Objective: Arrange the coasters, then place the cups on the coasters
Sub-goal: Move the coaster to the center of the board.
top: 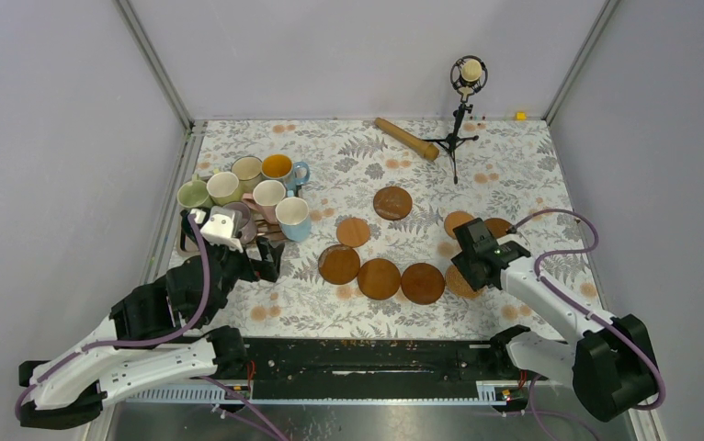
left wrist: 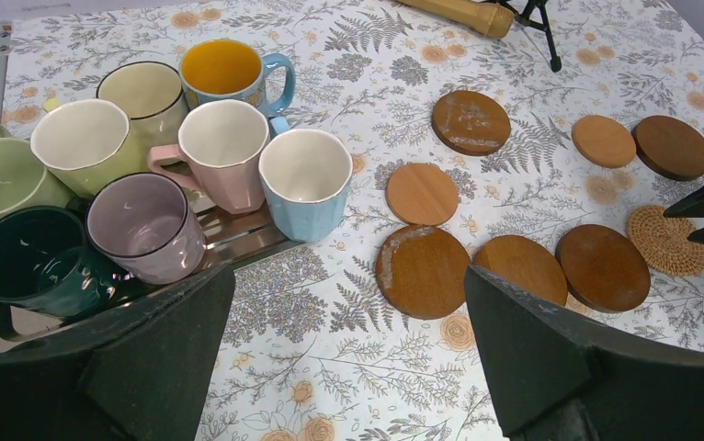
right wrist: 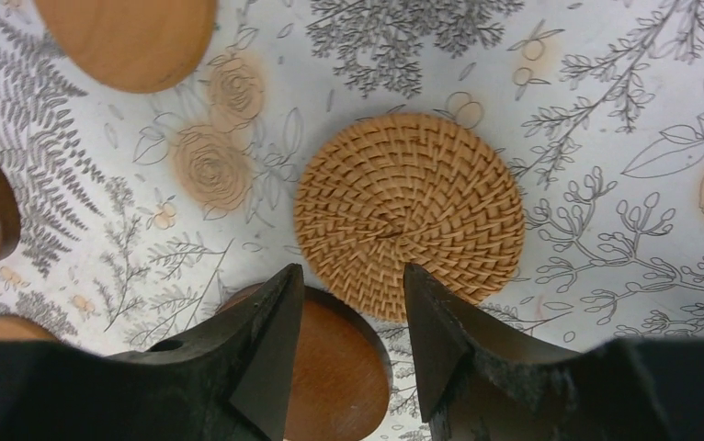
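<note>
Right fingers (right wrist: 270, 354) stand apart w/ a narrow gap, clamping nothing, tips just over the near rim of a round tan woven-rattan coaster (right wrist: 410, 207) lying flat on the floral cloth (right wrist: 606, 92), a brown wooden disc (right wrist: 344, 377) just beside it under the fingers; top view hides most of that coaster beneath the right arm (top: 550, 299). Left fingers (left wrist: 155, 358) spread wide & empty; just ahead of them a shallow steel tray (left wrist: 238, 237) holds a dark green ceramic mug (left wrist: 22, 262), a mauve mug (left wrist: 141, 225) & a pink mug (left wrist: 224, 147), w/ a light blue mug (left wrist: 307, 179) at its corner – tray shows clearly only in left wrist view.
</note>
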Controlling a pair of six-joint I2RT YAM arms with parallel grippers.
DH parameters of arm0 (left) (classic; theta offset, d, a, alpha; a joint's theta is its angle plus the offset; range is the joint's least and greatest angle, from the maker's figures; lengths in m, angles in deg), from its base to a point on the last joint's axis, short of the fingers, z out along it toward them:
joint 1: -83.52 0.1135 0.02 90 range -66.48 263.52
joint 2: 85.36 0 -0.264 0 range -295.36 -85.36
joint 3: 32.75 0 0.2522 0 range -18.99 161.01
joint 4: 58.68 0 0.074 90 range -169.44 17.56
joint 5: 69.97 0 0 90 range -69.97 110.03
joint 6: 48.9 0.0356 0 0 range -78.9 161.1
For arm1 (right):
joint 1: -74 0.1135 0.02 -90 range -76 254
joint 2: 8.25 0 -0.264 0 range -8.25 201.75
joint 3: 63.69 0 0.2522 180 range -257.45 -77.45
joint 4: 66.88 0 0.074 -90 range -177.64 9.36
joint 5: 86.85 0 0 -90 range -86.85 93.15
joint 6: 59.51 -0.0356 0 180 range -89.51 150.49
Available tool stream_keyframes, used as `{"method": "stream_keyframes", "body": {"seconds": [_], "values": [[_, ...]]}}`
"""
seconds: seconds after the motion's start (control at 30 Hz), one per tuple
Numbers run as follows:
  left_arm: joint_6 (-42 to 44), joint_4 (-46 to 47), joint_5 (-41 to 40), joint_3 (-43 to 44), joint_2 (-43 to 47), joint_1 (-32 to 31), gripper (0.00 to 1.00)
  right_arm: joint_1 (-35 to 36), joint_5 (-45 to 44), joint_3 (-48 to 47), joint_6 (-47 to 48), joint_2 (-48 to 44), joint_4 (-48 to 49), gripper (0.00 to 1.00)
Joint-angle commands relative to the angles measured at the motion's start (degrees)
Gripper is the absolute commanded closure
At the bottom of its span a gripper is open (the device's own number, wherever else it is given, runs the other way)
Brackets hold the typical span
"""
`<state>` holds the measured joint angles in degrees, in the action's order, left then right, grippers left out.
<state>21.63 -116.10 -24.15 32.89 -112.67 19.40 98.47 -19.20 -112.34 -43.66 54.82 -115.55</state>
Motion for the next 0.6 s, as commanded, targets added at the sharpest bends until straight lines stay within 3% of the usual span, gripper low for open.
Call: {"method": "stream_keyframes", "body": {"seconds": [0.0,0.57], "values": [[0.39,2.12,-0.02,-0.2,0.49,0.09,0.02,-0.52,-4.4,1.68,-5.68,-1.11,-0.73,0.48],[0.57,2.5,0.09,-0.37,0.21,0.15,0.02,-0.91,-2.63,3.08,-7.86,4.25,2.62,0.51]]}}
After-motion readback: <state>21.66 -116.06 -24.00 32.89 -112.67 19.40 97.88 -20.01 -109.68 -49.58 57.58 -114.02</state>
